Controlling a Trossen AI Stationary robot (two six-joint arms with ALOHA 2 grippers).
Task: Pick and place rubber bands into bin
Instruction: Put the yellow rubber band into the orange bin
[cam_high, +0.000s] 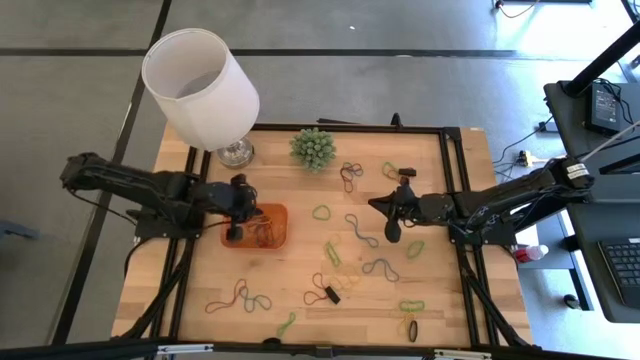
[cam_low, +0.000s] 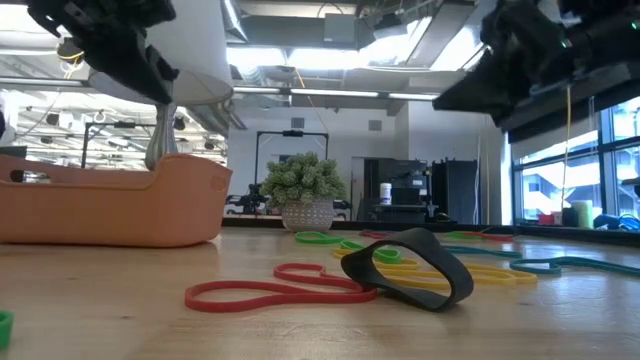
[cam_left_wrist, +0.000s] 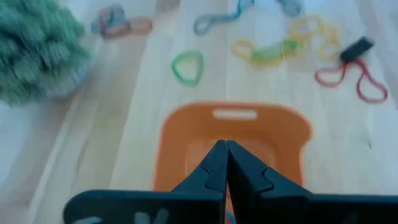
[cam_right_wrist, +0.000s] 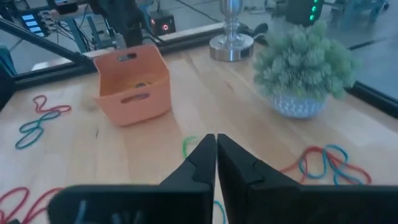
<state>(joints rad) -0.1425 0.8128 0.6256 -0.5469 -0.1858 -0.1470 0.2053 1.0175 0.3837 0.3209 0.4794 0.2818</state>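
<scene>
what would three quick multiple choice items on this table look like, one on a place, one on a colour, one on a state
1. Where is the left gripper?
A. over the bin
B. beside the lamp base
C. at the table's front edge

2. What colour is the bin?
A. white
B. orange
C. blue

3. How do the left gripper's fingers stand?
A. wide open
B. closed on a black band
C. shut with nothing seen between them

Answers: 1 A, the high view shows it at the bin's left end. 2 B, every view shows an orange tray. 3 C, the left wrist view shows the fingers pressed together above the bin.
</scene>
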